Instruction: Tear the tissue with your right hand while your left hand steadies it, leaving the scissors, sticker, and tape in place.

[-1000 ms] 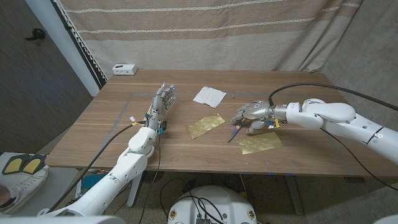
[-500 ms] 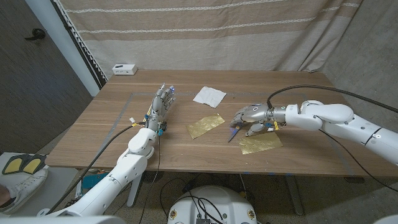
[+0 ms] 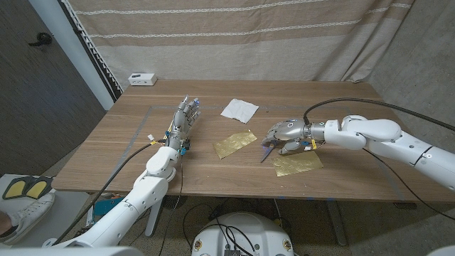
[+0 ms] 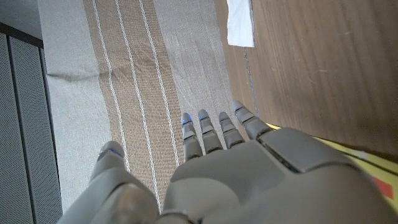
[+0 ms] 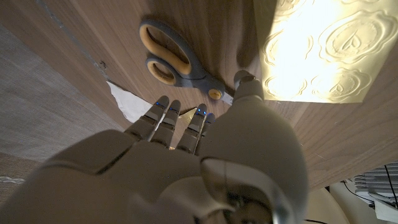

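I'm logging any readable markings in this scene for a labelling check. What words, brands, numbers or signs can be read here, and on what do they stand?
No text can be read.
Gold sticker sheet: embossed round seals with a heart-like figure; no letters legible.
Scissors: no brand visible.
White box at the table's far edge: too small to read.
Tissue: blank.
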Controlling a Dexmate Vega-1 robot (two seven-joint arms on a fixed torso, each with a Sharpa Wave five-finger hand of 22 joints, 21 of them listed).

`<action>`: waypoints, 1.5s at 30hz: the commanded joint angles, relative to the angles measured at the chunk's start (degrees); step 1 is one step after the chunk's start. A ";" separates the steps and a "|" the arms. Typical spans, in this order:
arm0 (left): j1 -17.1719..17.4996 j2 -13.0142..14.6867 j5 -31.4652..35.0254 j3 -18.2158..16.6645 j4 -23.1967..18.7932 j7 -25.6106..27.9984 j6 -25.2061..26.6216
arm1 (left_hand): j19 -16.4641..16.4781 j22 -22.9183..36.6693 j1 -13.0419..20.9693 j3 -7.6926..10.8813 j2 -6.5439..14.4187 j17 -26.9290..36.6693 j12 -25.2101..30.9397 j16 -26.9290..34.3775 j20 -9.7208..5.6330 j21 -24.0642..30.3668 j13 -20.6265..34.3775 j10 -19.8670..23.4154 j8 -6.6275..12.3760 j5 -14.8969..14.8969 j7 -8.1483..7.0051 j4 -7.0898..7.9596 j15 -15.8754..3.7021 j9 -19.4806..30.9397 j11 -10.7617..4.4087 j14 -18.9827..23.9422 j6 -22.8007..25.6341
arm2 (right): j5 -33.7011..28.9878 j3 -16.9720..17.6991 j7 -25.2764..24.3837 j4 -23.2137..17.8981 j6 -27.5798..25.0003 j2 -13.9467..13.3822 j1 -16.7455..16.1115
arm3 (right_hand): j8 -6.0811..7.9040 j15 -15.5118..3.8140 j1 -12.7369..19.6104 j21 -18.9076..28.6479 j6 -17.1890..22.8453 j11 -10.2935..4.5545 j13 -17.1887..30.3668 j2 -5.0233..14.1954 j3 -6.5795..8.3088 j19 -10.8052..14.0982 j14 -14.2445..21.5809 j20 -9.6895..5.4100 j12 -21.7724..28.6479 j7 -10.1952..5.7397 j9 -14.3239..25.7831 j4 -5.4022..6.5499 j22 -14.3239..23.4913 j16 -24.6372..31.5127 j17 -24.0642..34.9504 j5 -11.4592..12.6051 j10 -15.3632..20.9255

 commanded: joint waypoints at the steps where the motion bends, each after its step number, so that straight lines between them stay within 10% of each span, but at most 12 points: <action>1: 0.38 0.26 -0.29 -0.32 0.06 -0.23 -0.32 | 0.41 0.23 -0.25 -0.20 0.23 0.16 -0.04 0.27 -4.71 0.04 0.32 0.39 0.01 0.51 -0.16 -0.20 -6.53 0.10 0.29 0.24 0.41 | -0.51 -0.55 0.63 -0.26 -0.75 0.47 0.07 | 0.66 -10.86 1.51 0.33 0.62 -0.13 0.38 0.30 1.04 0.60 0.96 -7.83 0.50 0.04 0.15 0.02 0.24 0.44 0.41 -0.68 0.76; 28: 0.85 0.11 -0.42 -0.30 0.40 -0.54 -0.86 | 0.34 0.24 -0.24 -0.60 0.33 0.17 -0.11 0.29 -4.63 0.02 0.32 0.30 0.08 0.67 -0.02 -0.24 -6.29 0.10 0.03 0.22 0.78 | -2.29 -1.74 2.15 0.19 -3.60 0.90 0.50 | 2.15 -10.33 2.39 0.35 0.14 1.53 3.46 -0.19 5.54 -0.57 1.38 -5.96 1.90 0.41 2.38 2.83 0.73 0.79 2.26 -6.69 1.39; 45: 0.37 -0.17 -0.15 0.24 0.64 -0.80 -0.63 | 0.40 0.24 -0.26 -0.90 0.38 0.18 -0.10 0.31 -4.64 0.05 0.33 0.40 0.18 0.77 -0.11 -0.24 -6.28 0.11 0.16 0.28 1.26 | -2.82 -2.22 -2.86 1.93 -5.22 1.20 -1.02 | 8.82 -10.86 1.69 1.88 3.54 0.17 11.67 -1.15 7.56 0.77 6.83 -4.97 10.57 0.93 8.79 3.94 1.70 3.78 7.54 -9.16 6.94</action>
